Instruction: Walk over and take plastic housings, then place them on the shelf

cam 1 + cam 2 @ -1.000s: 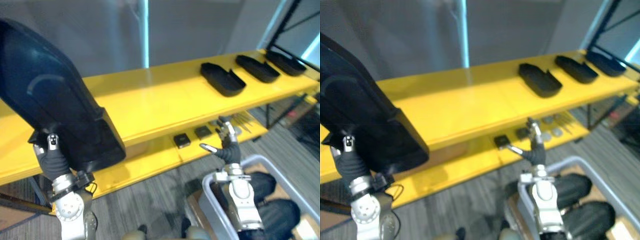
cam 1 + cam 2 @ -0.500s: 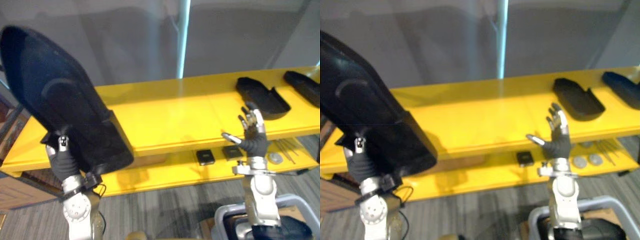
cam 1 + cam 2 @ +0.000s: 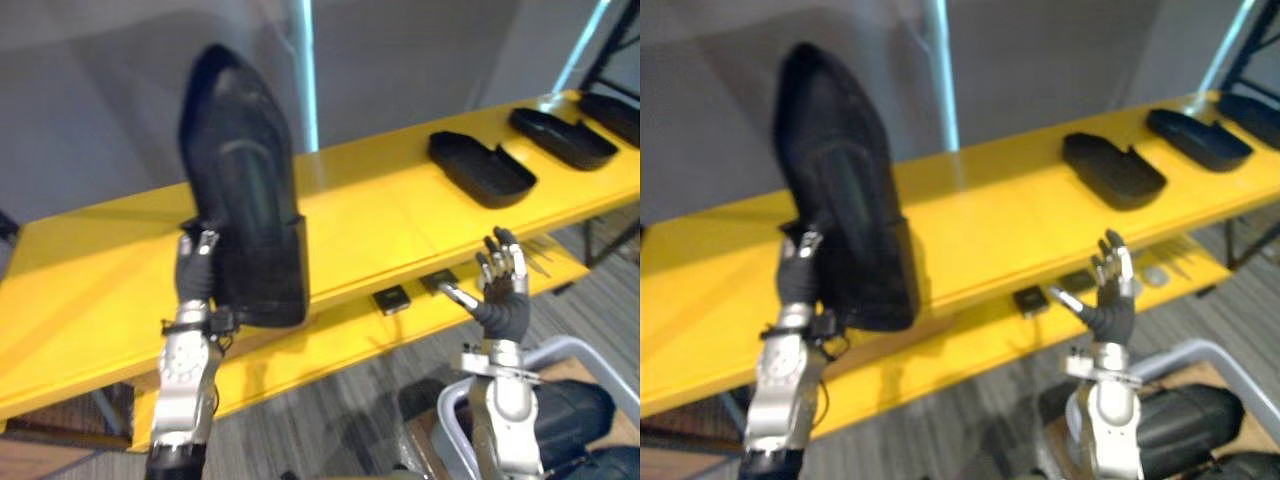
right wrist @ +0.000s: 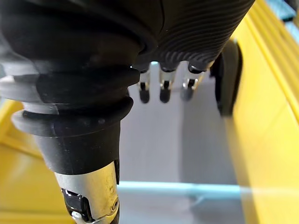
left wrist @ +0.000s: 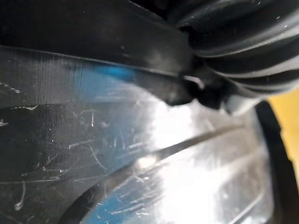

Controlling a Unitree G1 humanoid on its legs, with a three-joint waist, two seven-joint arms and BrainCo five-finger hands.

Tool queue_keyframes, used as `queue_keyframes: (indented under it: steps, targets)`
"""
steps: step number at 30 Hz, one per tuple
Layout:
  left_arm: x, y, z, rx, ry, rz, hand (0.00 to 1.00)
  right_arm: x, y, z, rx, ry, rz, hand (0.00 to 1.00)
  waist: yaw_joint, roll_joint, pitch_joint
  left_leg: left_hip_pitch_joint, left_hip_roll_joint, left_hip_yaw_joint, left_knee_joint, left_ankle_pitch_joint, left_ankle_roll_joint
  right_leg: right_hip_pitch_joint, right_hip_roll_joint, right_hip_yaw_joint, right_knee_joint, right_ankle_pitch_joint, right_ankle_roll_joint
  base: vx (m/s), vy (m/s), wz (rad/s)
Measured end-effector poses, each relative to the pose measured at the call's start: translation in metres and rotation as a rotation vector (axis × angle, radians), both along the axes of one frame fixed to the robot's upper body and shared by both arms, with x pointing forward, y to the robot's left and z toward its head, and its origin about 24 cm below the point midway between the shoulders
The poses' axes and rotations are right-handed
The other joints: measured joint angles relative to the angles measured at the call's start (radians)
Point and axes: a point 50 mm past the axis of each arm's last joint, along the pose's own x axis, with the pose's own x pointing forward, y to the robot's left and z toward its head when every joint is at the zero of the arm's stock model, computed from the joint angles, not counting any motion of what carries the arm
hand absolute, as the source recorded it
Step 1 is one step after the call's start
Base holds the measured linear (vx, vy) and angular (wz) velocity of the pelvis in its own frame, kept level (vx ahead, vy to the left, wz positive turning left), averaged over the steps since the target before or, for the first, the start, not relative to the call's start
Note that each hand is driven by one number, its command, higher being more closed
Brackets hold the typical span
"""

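A big black plastic housing (image 3: pixel 245 210) stands upright in the air over the yellow top shelf (image 3: pixel 380 215). My left hand (image 3: pixel 195 280) grips its left edge, thumb against the shell. Very close in the left wrist view is the glossy housing surface (image 5: pixel 117 154). My right hand (image 3: pixel 503 290) is raised, open and empty, in front of the shelf's front edge, its straight fingers (image 4: pixel 161 88) apart. Three more black housings (image 3: pixel 480 168) (image 3: pixel 563 137) (image 3: pixel 610 105) lie in a row on the shelf to the right.
A lower yellow shelf carries small black blocks (image 3: pixel 391 299) and some flat metal parts (image 3: pixel 540 262). A grey bin (image 3: pixel 560 352) holding dark housings (image 3: pixel 580 410) sits on the floor at lower right. Behind the shelf is a grey wall.
The camera has shifted. My left hand has turned the housing from slanted to upright and brought it to the right over the shelf. The right hand stays raised and open.
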Motion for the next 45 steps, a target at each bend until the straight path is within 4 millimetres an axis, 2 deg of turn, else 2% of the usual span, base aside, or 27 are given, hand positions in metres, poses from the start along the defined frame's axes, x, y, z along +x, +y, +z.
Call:
queue_keyframes:
  steps: [1, 3, 6, 8, 9, 13, 16, 20, 23, 27, 30, 35, 40, 41, 43, 45]
  targets:
    - [0.006, -0.001, 0.0, -0.002, 0.019, 0.0, 1.0, -0.001, 0.001, -0.002, 0.002, 0.014, 0.014, 0.0, -0.005, 0.0, 0.0, 0.004, 0.001, 0.013, -0.004, 0.0, 0.0, -0.007, 0.002, 0.014, -0.001, 0.002, 0.001, -0.03, 0.015, -0.48]
    - [0.03, 0.0, -0.002, 0.009, 0.1, 0.035, 1.0, -0.006, 0.004, -0.01, 0.003, 0.068, 0.037, 0.0, -0.042, 0.001, -0.001, 0.003, 0.001, 0.042, -0.007, 0.0, 0.0, -0.024, 0.003, 0.042, -0.007, 0.008, 0.002, -0.04, 0.007, -0.4]
    - [0.054, 0.004, -0.009, 0.062, 0.207, 0.116, 1.0, -0.01, 0.008, -0.019, 0.018, 0.12, 0.072, 0.0, -0.077, 0.002, -0.001, 0.016, 0.002, 0.078, -0.016, 0.002, -0.003, -0.036, 0.008, 0.072, -0.009, 0.009, 0.003, -0.04, -0.01, -0.33]
    - [0.061, 0.008, -0.009, 0.084, 0.24, 0.146, 1.0, -0.011, 0.01, -0.021, 0.024, 0.134, 0.083, 0.0, -0.094, 0.004, -0.002, 0.022, 0.003, 0.088, -0.023, 0.005, -0.006, -0.037, 0.01, 0.08, -0.013, 0.009, 0.003, -0.04, -0.024, -0.24]
    - [0.073, 0.007, -0.003, 0.095, 0.271, 0.186, 1.0, -0.012, 0.01, -0.022, 0.025, 0.147, 0.083, 0.0, -0.107, 0.007, 0.0, 0.02, 0.005, 0.097, -0.024, 0.007, -0.009, -0.047, 0.014, 0.094, -0.013, 0.009, 0.004, -0.04, -0.028, -0.2]
    - [0.091, 0.013, 0.005, 0.119, 0.364, 0.284, 1.0, -0.013, 0.009, -0.021, 0.017, 0.144, 0.087, 0.0, -0.135, 0.017, 0.001, 0.019, 0.012, 0.115, -0.025, 0.009, -0.013, -0.059, 0.021, 0.117, -0.015, 0.01, 0.005, -0.04, -0.038, -0.15]
    - [0.094, 0.022, -0.002, 0.141, 0.478, 0.362, 1.0, -0.013, 0.009, -0.015, 0.004, 0.131, 0.093, 0.0, -0.158, 0.023, 0.004, 0.017, 0.012, 0.119, -0.03, 0.012, -0.014, -0.067, 0.023, 0.122, -0.015, 0.01, 0.004, -0.01, -0.022, -0.06]
    - [0.091, 0.031, -0.02, 0.148, 0.599, 0.417, 1.0, -0.013, 0.008, -0.017, -0.001, 0.159, 0.09, 0.0, -0.161, 0.023, 0.005, 0.016, 0.01, 0.12, -0.037, 0.013, -0.014, -0.072, 0.024, 0.124, -0.015, 0.01, 0.004, 0.0, 0.0, 0.0]
    - [0.088, 0.047, -0.027, 0.117, 0.66, 0.476, 1.0, -0.012, 0.01, -0.019, 0.027, 0.17, 0.092, 0.0, -0.168, 0.019, 0.017, 0.016, 0.009, 0.12, -0.038, 0.014, -0.014, -0.074, 0.023, 0.125, -0.015, 0.009, 0.003, 0.0, 0.0, 0.0]
    - [0.086, 0.075, -0.014, 0.083, 0.652, 0.578, 1.0, -0.012, 0.011, -0.021, 0.04, 0.193, 0.098, 0.0, -0.182, 0.014, 0.053, 0.016, 0.008, 0.121, -0.038, 0.014, -0.014, -0.079, 0.022, 0.129, -0.006, 0.007, 0.0, -0.01, -0.005, 0.0]
    - [0.088, 0.084, -0.006, 0.067, 0.643, 0.622, 1.0, -0.012, 0.011, -0.02, 0.039, 0.191, 0.103, 0.0, -0.186, 0.013, 0.07, 0.015, 0.008, 0.122, -0.038, 0.014, -0.014, -0.085, 0.023, 0.135, 0.0, 0.005, -0.002, 0.0, 0.0, 0.0]
    - [0.089, 0.087, 0.001, 0.009, 0.629, 0.647, 1.0, -0.014, 0.013, -0.016, 0.04, 0.175, 0.109, 0.0, -0.193, 0.01, 0.074, 0.001, 0.01, 0.123, -0.036, 0.014, -0.014, -0.104, 0.025, 0.144, 0.006, 0.005, -0.003, 0.0, -0.005, -0.01]
    - [0.098, 0.082, 0.021, -0.008, 0.59, 0.644, 1.0, -0.013, 0.021, -0.016, 0.069, 0.175, 0.13, 0.0, -0.21, -0.002, 0.121, -0.016, 0.013, 0.133, -0.023, 0.013, -0.014, -0.128, 0.027, 0.159, 0.019, 0.005, -0.003, -0.04, -0.023, -0.06]
    - [0.099, 0.082, 0.022, -0.009, 0.585, 0.644, 0.0, -0.013, 0.022, -0.016, 0.072, 0.176, 0.136, 0.0, -0.211, -0.001, 0.122, -0.017, 0.015, 0.144, -0.024, 0.013, -0.014, -0.137, 0.03, 0.173, 0.022, 0.005, -0.003, -0.02, -0.034, -0.22]
    - [0.102, 0.08, 0.029, -0.041, 0.563, 0.635, 0.0, -0.013, 0.027, -0.017, 0.099, 0.178, 0.147, 0.0, -0.226, -0.005, 0.133, -0.016, 0.022, 0.152, -0.023, 0.013, -0.015, -0.14, 0.038, 0.182, 0.023, 0.005, -0.003, -0.01, -0.039, -0.16]
    - [0.103, 0.078, 0.034, -0.076, 0.546, 0.639, 0.0, -0.012, 0.031, -0.017, 0.104, 0.176, 0.163, 0.0, -0.228, -0.01, 0.137, -0.017, 0.029, 0.173, -0.023, 0.013, -0.015, -0.154, 0.041, 0.2, 0.027, 0.007, -0.006, -0.02, -0.041, -0.21]
